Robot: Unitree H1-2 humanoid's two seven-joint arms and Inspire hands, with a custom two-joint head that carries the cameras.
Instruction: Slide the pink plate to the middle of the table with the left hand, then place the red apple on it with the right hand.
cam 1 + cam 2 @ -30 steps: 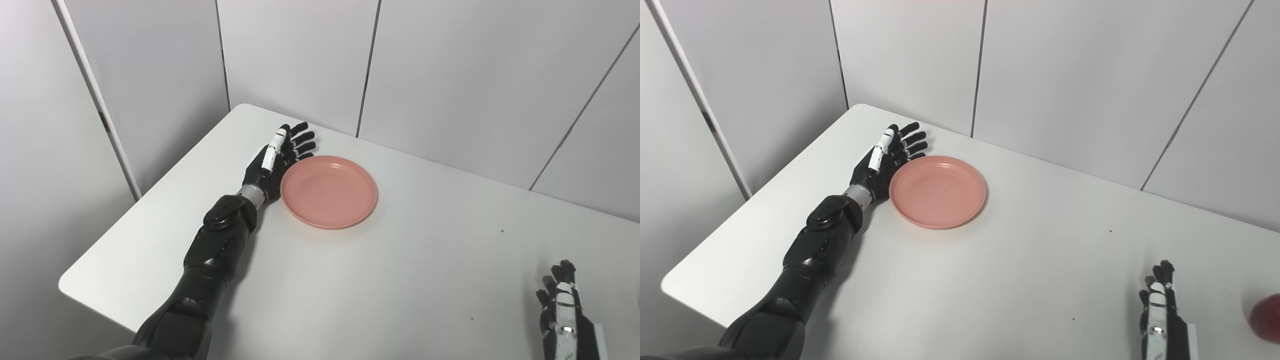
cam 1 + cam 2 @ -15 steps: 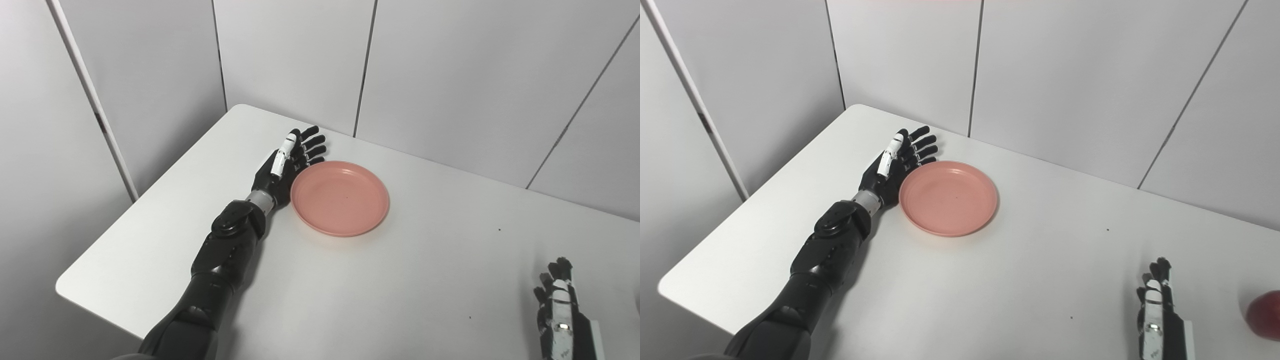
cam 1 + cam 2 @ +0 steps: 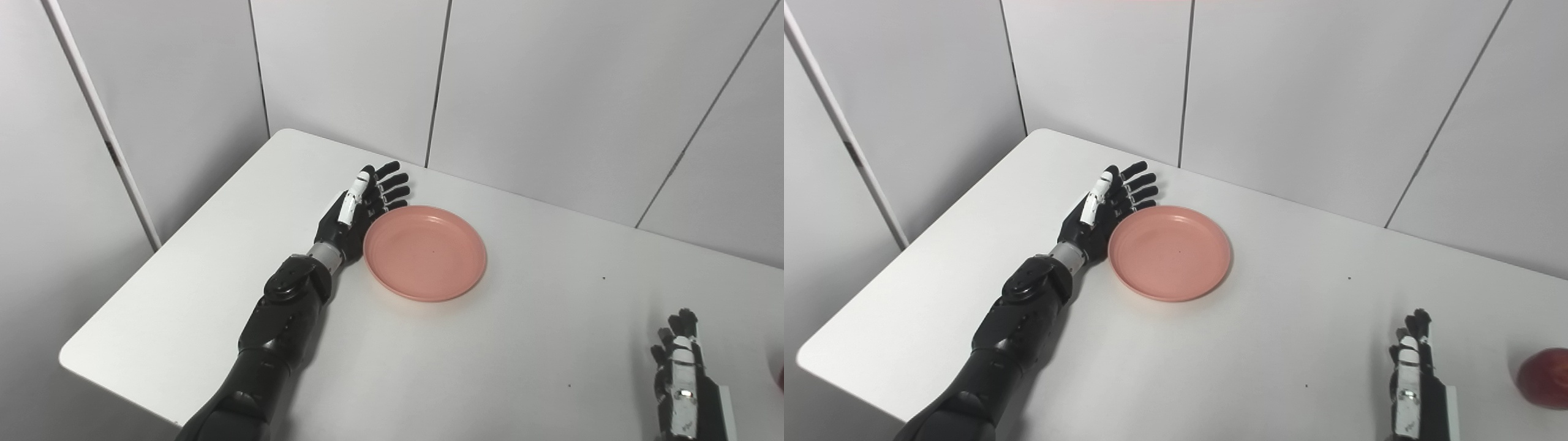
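Right eye view shows a round pink plastic plate point(image 3: 1168, 252) lying flat on the white table point(image 3: 1213, 367). It sits a bit left of the middle, nearer the back edge. The black left hand point(image 3: 1102, 211) is pressed up against the plate's left rim. Its fingers point(image 3: 1136, 184) are straight and spread a little, pointing to the back of the table. The hand stands on its side with the palm facing the plate. It holds nothing; it only touches the rim.

A round red apple point(image 3: 1543, 378) sits on the table at the far right edge of this view. It is well apart from the plate.

The black and white right hand point(image 3: 1409, 361) is low at the front right, near the apple but not touching it. Its fingers point up and away, held fairly straight and close together, with nothing in them.

Grey wall panels point(image 3: 1274, 92) stand behind the table.
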